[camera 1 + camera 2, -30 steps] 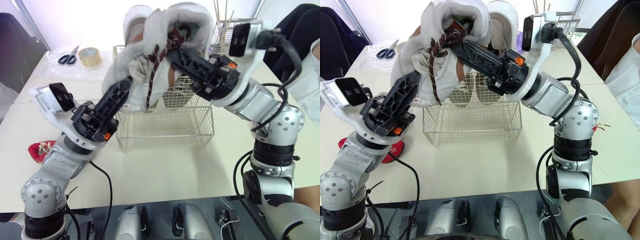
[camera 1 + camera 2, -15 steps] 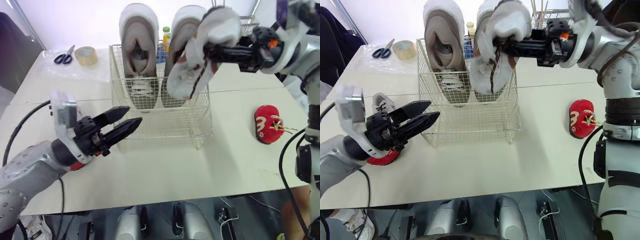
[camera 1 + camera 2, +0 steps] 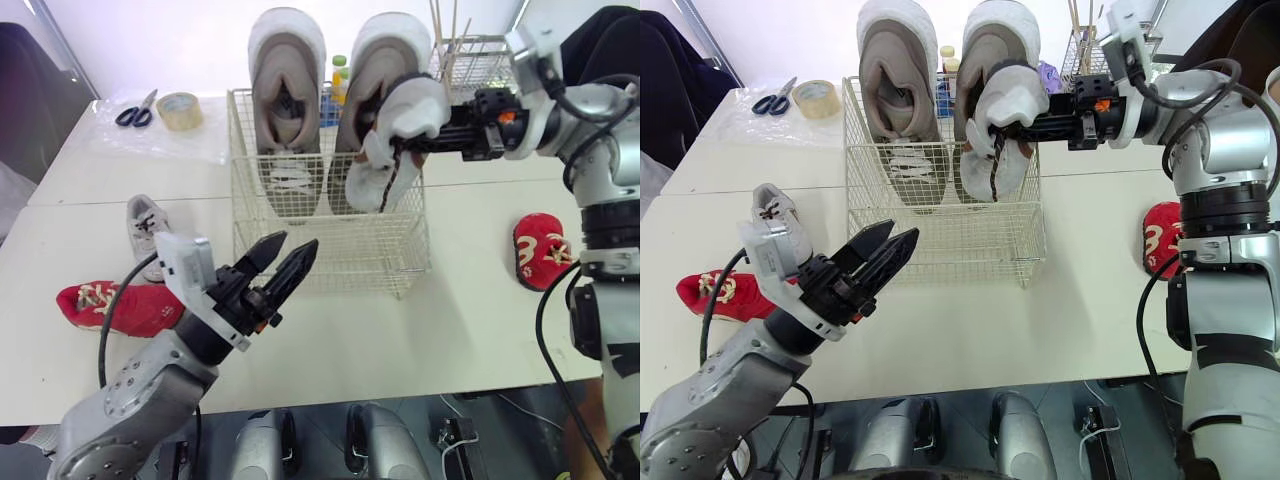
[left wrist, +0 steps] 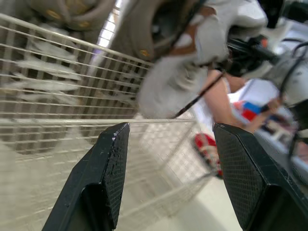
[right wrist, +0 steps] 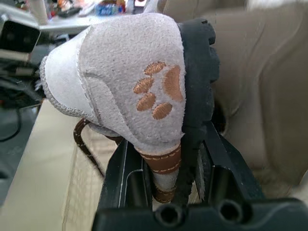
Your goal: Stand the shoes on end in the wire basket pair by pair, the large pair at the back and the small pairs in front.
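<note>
Two large beige shoes stand on end at the back of the wire basket. My right gripper is shut on a small grey shoe with brown laces and holds it over the basket's right front part, against the right large shoe. The paw-print heel of the shoe sits between its fingers. My left gripper hangs open and empty in front of the basket's left corner. A second small grey shoe and a red shoe lie at the left. Another red shoe lies at the right.
Scissors and a roll of tape lie at the table's back left. A small wire holder with sticks stands behind the basket at the right. A black cable runs along the table's front left.
My left gripper has let go of the small grey shoe, opened, and dropped to the basket's front. The right gripper keeps the shoe and has lowered it towards the basket.
</note>
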Motion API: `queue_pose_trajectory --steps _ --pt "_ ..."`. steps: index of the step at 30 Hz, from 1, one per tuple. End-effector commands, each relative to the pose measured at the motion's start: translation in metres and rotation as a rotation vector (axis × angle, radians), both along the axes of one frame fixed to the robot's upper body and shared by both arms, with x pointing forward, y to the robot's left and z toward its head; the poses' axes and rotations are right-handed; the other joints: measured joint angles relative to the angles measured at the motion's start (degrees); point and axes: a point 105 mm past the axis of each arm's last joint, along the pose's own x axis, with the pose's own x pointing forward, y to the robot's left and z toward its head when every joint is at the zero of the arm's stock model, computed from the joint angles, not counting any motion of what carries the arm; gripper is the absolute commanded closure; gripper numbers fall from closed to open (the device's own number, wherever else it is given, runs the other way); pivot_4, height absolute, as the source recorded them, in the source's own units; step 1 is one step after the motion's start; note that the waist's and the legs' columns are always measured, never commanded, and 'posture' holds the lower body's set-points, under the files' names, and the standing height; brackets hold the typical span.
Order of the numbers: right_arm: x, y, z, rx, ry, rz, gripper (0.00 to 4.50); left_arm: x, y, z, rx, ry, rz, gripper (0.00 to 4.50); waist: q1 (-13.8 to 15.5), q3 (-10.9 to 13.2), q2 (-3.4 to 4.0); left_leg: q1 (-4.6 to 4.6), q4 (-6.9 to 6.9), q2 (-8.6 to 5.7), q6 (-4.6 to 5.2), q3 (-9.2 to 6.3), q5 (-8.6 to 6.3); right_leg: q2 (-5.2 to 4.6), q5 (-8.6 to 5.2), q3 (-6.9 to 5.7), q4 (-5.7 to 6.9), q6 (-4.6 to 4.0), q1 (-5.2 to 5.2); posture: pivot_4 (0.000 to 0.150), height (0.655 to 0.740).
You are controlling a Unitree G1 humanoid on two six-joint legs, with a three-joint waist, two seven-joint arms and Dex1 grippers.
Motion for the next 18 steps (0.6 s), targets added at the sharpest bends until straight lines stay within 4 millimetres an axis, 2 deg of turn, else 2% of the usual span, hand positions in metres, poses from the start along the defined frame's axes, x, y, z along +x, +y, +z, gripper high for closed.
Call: queue_pose_trajectory --steps 1,3,5,6,8,11,18 --pt "-0.006 -0.002 0.002 -0.018 -0.001 0.019 3.62 -0.003 0.0 -0.005 0.058 -0.023 0.002 1.67 0.0 0.0 0.0 0.0 -0.01 0.0 0.0 0.0 0.0 0.0 0.0 0.0 0.0 0.0 0.0 0.15 0.74" --pt "-0.005 -0.001 0.0 -0.014 0.005 0.016 3.62 -0.003 0.0 -0.009 0.075 -0.019 0.0 1.67 0.0 0.0 0.0 -0.01 -0.01 0.01 0.02 0.01 -0.01 -0.01 0.0 0.0 0.0 0.0 -0.02 0.15 0.74" --pt "-0.006 -0.001 -0.011 -0.039 0.036 0.019 2.8 -0.003 0.0 -0.013 0.079 -0.01 -0.007 1.63 0.1 0.0 0.0 -0.02 -0.01 0.0 0.03 0.02 -0.02 -0.03 0.0 -0.03 -0.02 0.0 -0.01 0.15 0.74" --pt "-0.007 -0.001 -0.016 -0.049 0.05 0.021 2.54 -0.003 0.0 -0.014 0.078 -0.007 -0.009 1.63 0.1 0.0 0.0 -0.02 -0.01 0.0 0.03 0.02 -0.02 -0.03 0.0 -0.03 -0.02 0.0 -0.01 0.15 0.74" --pt "-0.006 -0.004 -0.022 -0.057 0.068 0.0 1.45 -0.004 0.001 -0.018 0.074 0.002 -0.012 1.63 0.1 0.0 0.0 -0.02 -0.01 0.0 0.05 0.02 -0.03 -0.04 0.0 -0.03 -0.03 0.0 0.0 0.15 0.74" --pt "-0.006 -0.012 -0.025 -0.066 0.097 -0.04 0.06 -0.005 0.005 -0.024 0.074 0.021 -0.008 1.63 0.0 0.0 0.01 -0.02 -0.01 0.0 0.05 0.03 -0.03 -0.06 0.0 -0.03 -0.03 0.0 -0.02 0.15 0.74" --pt "-0.012 -0.023 -0.018 -0.047 0.1 -0.123 0.06 -0.004 0.006 -0.024 0.064 0.021 -0.025 1.63 0.0 0.0 0.01 -0.02 0.0 0.01 0.36 0.02 -0.22 -0.08 -0.01 -0.04 -0.03 -0.01 -0.02 0.15 0.74"
